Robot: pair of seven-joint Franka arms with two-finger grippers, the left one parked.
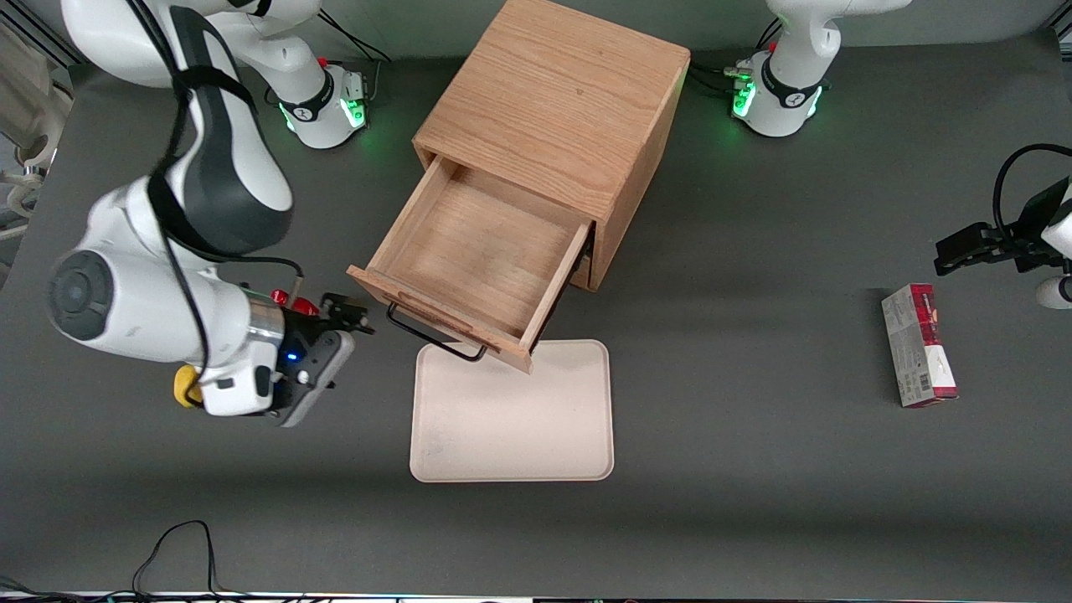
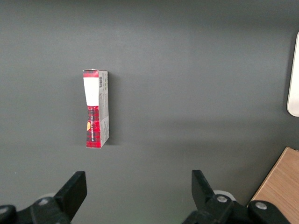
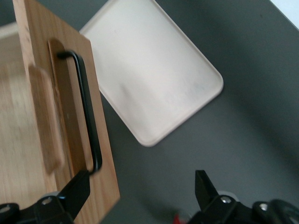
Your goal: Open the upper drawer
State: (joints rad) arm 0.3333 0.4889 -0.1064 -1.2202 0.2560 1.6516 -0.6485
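The oak cabinet stands at the middle of the table. Its upper drawer is pulled far out toward the front camera, and its bare wooden inside shows. The black wire handle runs along the drawer front and also shows in the right wrist view. My right gripper is open and empty, just off the handle's end toward the working arm's end of the table. One fingertip overlaps the drawer front's corner in the wrist view. The lower drawer is hidden under the open one.
A beige tray lies on the table in front of the drawer, partly under its front, and shows in the right wrist view. A red and white box lies toward the parked arm's end.
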